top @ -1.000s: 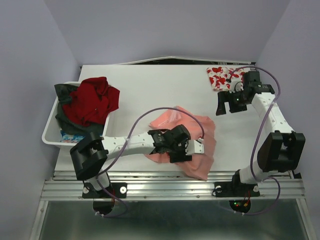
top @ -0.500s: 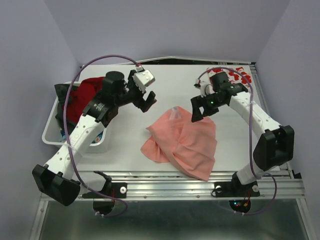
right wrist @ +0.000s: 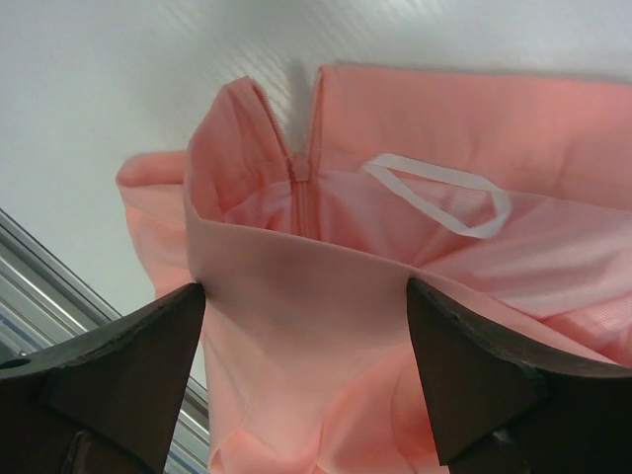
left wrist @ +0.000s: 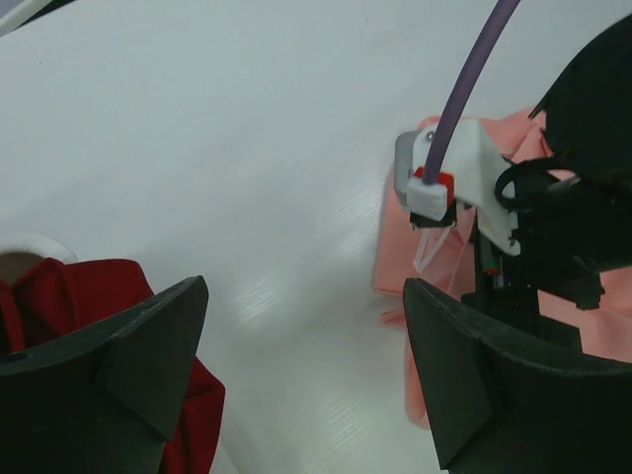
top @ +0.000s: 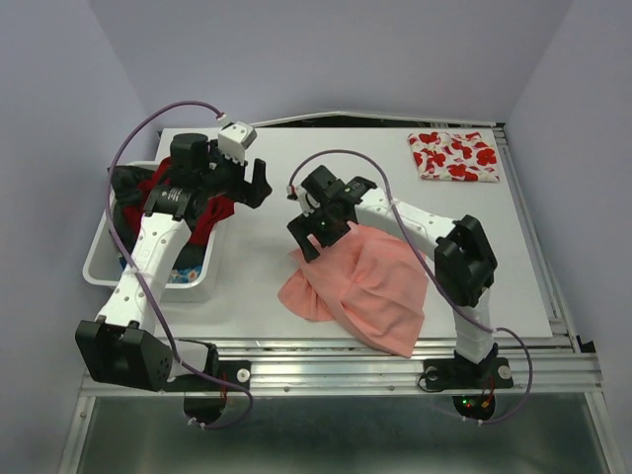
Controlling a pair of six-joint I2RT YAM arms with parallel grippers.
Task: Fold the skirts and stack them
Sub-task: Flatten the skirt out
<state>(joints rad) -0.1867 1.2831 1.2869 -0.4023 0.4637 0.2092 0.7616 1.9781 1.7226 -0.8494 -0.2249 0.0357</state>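
1. Task items. The salmon-pink skirt [top: 370, 286] lies crumpled, unfolded, on the white table [top: 494, 257], near the front edge and slightly right of centre. The white skirt with red flower print [top: 454, 156] lies as a flat rectangle at the far right corner of the table, well apart from the pink one.

2. Right gripper [top: 308, 240]. We find it low over the far left edge of the salmon-pink skirt. In the right wrist view its two fingers [right wrist: 118, 365] stand wide apart, one on each side of the waistband, and the cloth between them is not pinched (the hand is released). The same view shows the skirt's zipper [right wrist: 301, 193] and a white hanger loop [right wrist: 439, 188] just inside the waistband.

3. Left gripper [top: 253, 188]. It hangs in the air at the far left of the table, just right of the white bin [top: 99, 267]. Its fingers are spread wide and grasp nothing. The left wrist view shows bare table between them, with the right arm's wrist beyond.

4. Other items. The bin sits at the table's left edge and holds a red garment [top: 212, 212] over a dark green one [top: 123, 188].
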